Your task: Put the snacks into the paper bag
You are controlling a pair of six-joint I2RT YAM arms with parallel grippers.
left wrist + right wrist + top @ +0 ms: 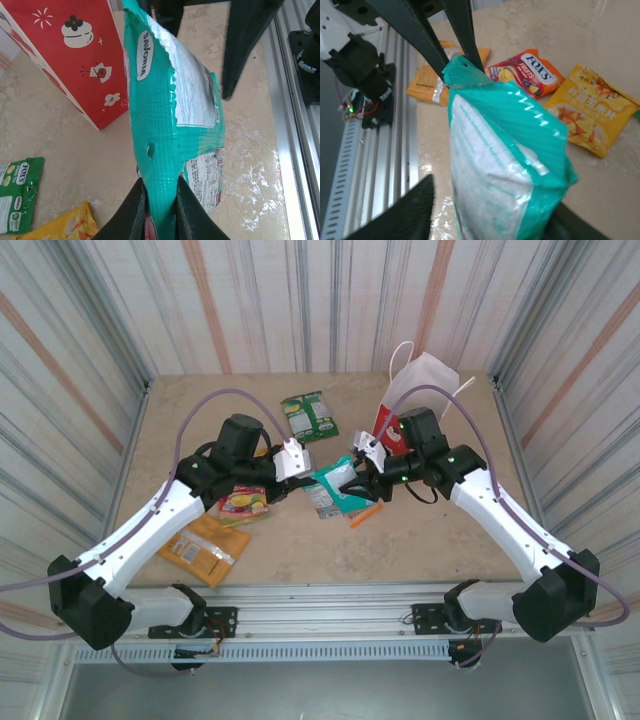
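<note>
Teal packet (165, 140) in handover between the arms.
Left jaws pinched it; right jaws straddled it, seemingly not closed, and had to clamp next.

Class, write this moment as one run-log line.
left claw: shut on teal packet, seal edge | right claw: open, straddling the packet's other end | paper bag: upright

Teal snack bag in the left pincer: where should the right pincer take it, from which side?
Probably the teal bag's far end, opposite the seam the left pincer pinches. Come end-on from the right, jaws across the flat faces: the middle looks puffy and glossy, while the ends are pressed flatter.
</note>
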